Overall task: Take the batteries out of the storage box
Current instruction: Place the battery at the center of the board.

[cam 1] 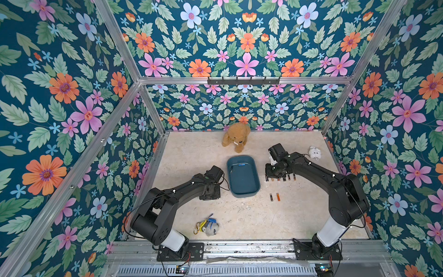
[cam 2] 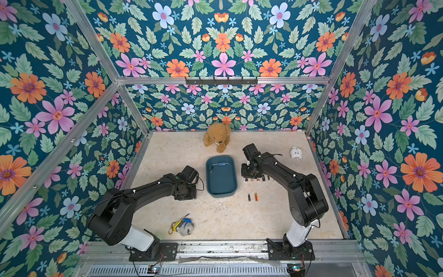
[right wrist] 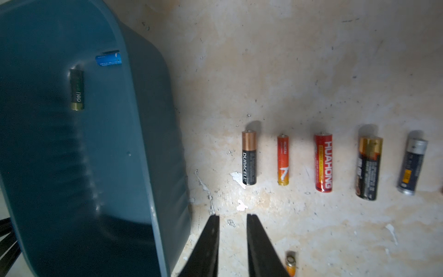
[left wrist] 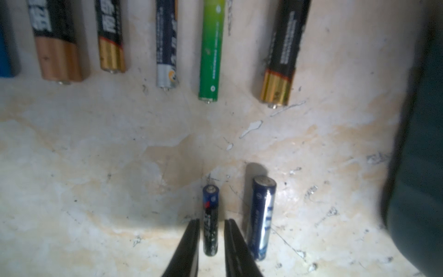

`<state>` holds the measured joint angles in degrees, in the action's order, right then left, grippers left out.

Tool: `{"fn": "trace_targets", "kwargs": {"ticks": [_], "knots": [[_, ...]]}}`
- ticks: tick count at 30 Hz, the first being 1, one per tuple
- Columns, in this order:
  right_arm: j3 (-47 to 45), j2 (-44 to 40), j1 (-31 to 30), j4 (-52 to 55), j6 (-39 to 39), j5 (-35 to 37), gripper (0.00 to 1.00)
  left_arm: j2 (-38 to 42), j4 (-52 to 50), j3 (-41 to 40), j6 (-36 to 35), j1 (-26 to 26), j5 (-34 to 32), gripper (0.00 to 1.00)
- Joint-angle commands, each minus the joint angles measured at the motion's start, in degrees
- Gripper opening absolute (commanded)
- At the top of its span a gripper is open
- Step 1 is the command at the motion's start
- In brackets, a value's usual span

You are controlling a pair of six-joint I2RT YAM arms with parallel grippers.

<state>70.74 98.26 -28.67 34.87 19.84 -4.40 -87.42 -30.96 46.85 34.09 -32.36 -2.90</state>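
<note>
The teal storage box sits mid-table, and two batteries lie in it, a blue one and a black-green one. Left of the box my left gripper is low over the table. A small dark blue battery lies between its fingers with a thin gap on each side. A larger blue battery lies beside it and a row of several batteries lies ahead. Right of the box my right gripper is open and empty, near another row of batteries.
A brown teddy bear sits behind the box. A white plush lies at the back right. Near the front lies a keychain bundle. Two batteries lie apart from the row, right of the box's front corner.
</note>
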Motion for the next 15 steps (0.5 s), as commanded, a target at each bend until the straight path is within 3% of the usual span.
{"fn": "trace_targets", "kwargs": {"ticks": [1, 11, 15], "knots": [[0.65, -0.13, -0.12, 0.55, -0.24, 0.62, 0.26, 0.37, -1.53, 0.56, -0.68, 0.09, -0.85, 0.26], [9.45, -2.58, -1.57, 5.02, 1.33, 1.12, 0.27, 3.68, -5.75, 4.23, -1.90, 1.61, -1.60, 0.28], [10.88, -2.19, -3.90, 0.54, 5.59, -1.69, 0.28, 4.64, -6.82, 4.96, -2.69, 2.81, -1.50, 0.29]]}}
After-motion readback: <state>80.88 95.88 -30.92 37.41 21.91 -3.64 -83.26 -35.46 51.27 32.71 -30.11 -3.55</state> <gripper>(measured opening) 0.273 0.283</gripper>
